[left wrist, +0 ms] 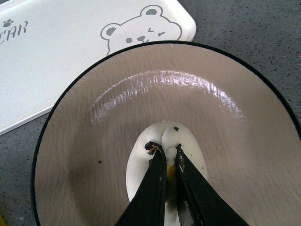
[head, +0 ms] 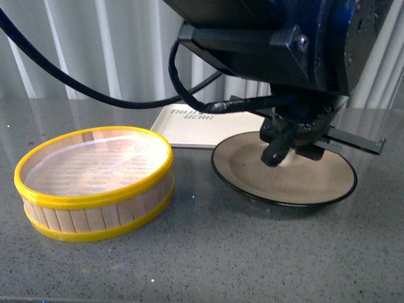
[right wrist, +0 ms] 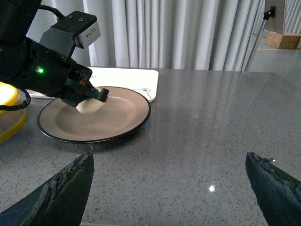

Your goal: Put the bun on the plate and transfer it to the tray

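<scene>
While the left arm angles steeply down over the plate [left wrist: 221, 108], the left gripper [left wrist: 165, 149] apparently pinches the smooth cream bun [left wrist: 190, 143], lower centre, resting on glossy beige, black-rimmed ceramic. The right gripper [right wrist: 169, 155] hovers above the speckled grey table [right wrist: 211, 122], jaws spread wide. A flat white bear-printed tray [left wrist: 56, 52] lies upper left.

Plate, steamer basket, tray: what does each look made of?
Plate: likely glazed ceramic, possibly melamine; beige satin surface with streaky highlights and a black rim.
Steamer basket: pale wooden slats form the wall; the glossy yellow bands look like plastic.
Tray: smooth cream-white, probably plastic or melamine; printed bear and lettering, soft rounded corner.
</scene>
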`<act>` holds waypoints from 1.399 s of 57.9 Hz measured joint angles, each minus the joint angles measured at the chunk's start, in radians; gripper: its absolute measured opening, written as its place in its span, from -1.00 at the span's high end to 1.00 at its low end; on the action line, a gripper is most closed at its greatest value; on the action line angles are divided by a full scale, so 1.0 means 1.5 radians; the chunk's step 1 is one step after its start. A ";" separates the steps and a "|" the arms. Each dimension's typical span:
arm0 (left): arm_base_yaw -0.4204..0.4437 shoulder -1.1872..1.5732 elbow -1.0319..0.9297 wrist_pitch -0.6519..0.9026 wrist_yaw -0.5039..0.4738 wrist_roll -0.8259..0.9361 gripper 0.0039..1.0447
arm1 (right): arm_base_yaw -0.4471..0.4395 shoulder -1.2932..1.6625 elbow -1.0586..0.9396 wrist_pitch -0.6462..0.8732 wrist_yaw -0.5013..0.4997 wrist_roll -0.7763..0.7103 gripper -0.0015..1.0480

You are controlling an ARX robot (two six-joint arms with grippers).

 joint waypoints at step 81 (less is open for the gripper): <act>0.088 -0.044 0.001 -0.050 0.067 -0.133 -0.88 | 0.000 0.000 0.000 0.000 0.000 0.000 -0.84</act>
